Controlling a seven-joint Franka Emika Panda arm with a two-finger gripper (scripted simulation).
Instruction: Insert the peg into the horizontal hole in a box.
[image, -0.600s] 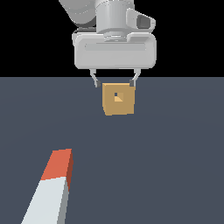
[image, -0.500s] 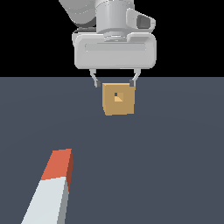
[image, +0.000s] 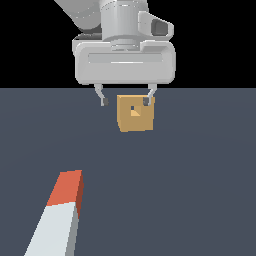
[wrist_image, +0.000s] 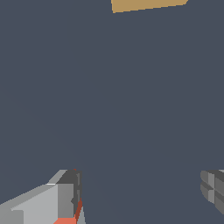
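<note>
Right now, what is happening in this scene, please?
A single robot arm is working on putting a peg into a box. Its gripper hangs open above the dark surface and holds nothing. The peg, white-grey with an orange-red end, lies on the surface in the foreground of the exterior view. The tan box with its small hole sits farther back. The peg has not been picked up yet.

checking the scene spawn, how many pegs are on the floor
1. The peg lies near the exterior view's lower left, orange-red end toward the box. Its white-grey end runs off frame; nothing suggests a second peg.
</note>
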